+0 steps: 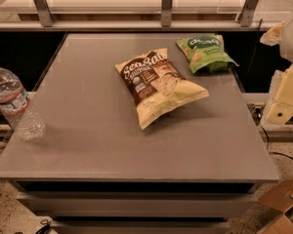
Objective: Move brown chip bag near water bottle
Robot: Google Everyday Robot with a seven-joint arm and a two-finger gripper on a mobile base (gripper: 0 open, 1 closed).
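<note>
Camera view looks down on a grey table (112, 145), with the gripper (284, 99) at the far right edge of the picture, a pale cream block hanging beside the table's right side and off its surface. It is spread fully open, and it holds nothing that can be seen.

To the left of the gripper, well apart from it, the brown chip bag (158, 84) lies flat near the middle of the tabletop. Its dark panel with the white "Sea Salt" lettering faces up, and its length runs at a slant, with the lower end toward the near edge.

The green chip bag (205, 52) lies up and to the left of the gripper, near the table's far right corner. It is closer to the gripper than the brown bag and just beside that bag's upper end, not touching it.

The water bottle (14, 104) is the thing farthest from the gripper, across the whole table at the left edge, where it stands tilted with its white cap toward the upper left. It is well apart from the brown chip bag.

Below the gripper, on the floor, sits an open cardboard box (283, 204).
</note>
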